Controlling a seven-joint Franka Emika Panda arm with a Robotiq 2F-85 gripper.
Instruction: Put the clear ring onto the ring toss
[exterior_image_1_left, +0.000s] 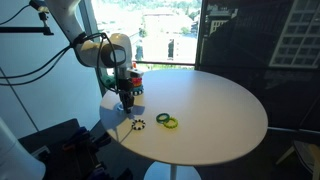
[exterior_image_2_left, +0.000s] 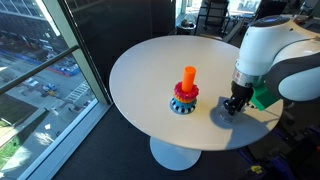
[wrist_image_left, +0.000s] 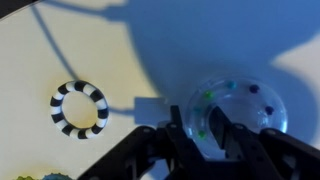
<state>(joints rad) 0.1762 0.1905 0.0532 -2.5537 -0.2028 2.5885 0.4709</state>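
The end effector (wrist_image_left: 207, 128) is low over the white tabletop (exterior_image_2_left: 140, 70), near its edge. In the wrist view its two dark fingers (wrist_image_left: 190, 138) sit close together over the 7 o'clock part of the clear ring (wrist_image_left: 234, 108). They do not pinch the rim yet. The clear ring lies flat in shadow, with small coloured flecks in it, at 3 o'clock of a black-and-white striped ring (wrist_image_left: 80, 108) and well apart from it. In an exterior view the ring toss (exterior_image_2_left: 186, 92) stands upright at 9 o'clock of the end effector, clearly apart from it. A green ring (exterior_image_1_left: 162, 117) and a yellow ring (exterior_image_1_left: 171, 123) lie just beside each other.
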